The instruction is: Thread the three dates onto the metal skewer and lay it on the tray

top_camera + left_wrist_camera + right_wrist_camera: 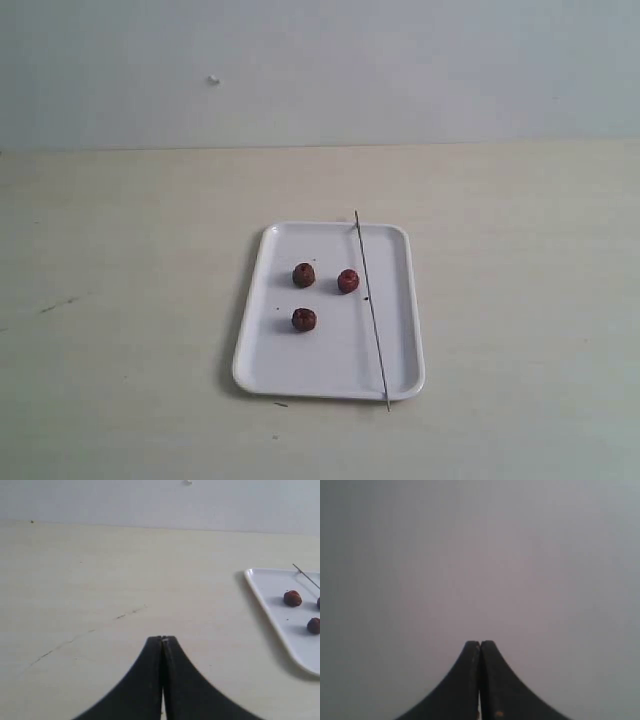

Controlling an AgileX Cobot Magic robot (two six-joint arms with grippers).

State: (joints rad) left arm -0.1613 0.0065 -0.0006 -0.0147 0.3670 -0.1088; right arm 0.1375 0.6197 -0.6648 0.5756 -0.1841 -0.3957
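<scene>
The white tray [400, 300] lies on the pale tabletop in the exterior view. Three dark red-brown dates rest loose on it: one [304, 274] at the upper left, one [348, 281] to its right, one [304, 319] nearer the front. The thin metal skewer [372, 310] lies lengthwise across the tray's right part, its ends past both rims. Neither gripper shows in the exterior view. My left gripper [162, 639] is shut and empty over bare table, well apart from the tray [270, 587], where three dates [292, 598] [314, 625] and the skewer tip [306, 576] show. My right gripper [480, 643] is shut, facing a blank grey surface.
A light grey wall [320, 70] rises behind the table, with a small white mark [213, 80] on it. Faint dark scratches [55, 305] mark the tabletop to the left of the tray.
</scene>
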